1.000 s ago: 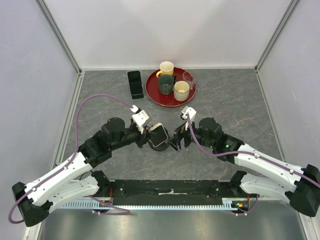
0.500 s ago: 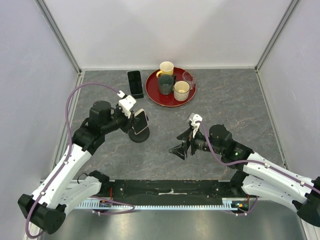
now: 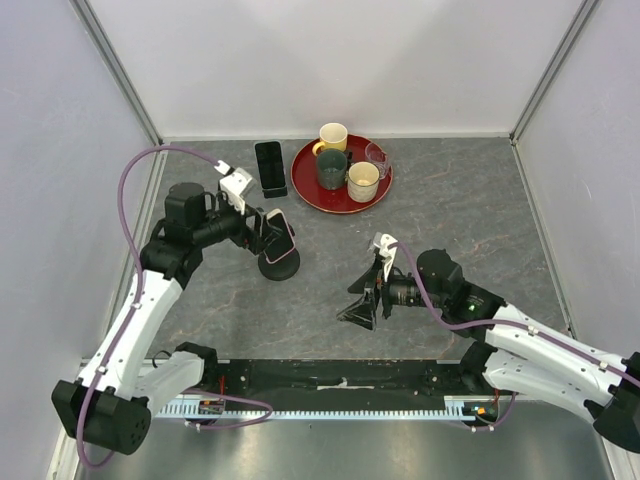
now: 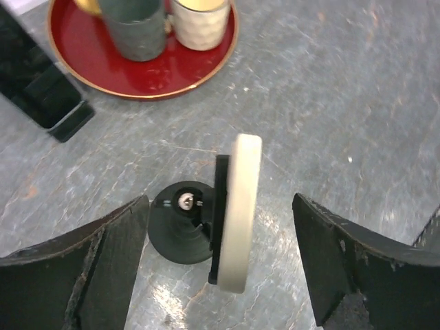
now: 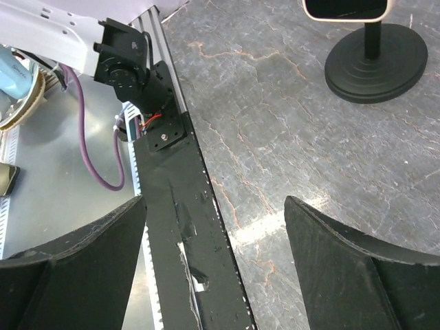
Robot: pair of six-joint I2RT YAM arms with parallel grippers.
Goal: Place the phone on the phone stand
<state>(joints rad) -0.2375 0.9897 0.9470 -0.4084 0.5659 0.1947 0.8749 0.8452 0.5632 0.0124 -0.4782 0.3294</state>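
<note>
Phone (image 4: 240, 206) sits on the phone stand (image 4: 177, 230), left pincer (image 4: 218, 201) apparently drawn back.

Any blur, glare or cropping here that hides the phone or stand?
Top external: even light, sharp, phone small. Left wrist: phone edge-on, in focus; faint sheen on table by the phone stand. Right wrist: phone cropped at top edge, stand sharp.

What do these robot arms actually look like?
White shells with black joints on both the left arm and right arm. A purple cable loops along each. The left end effector and right end effector each have two dark, wedge-shaped fingers.
</note>
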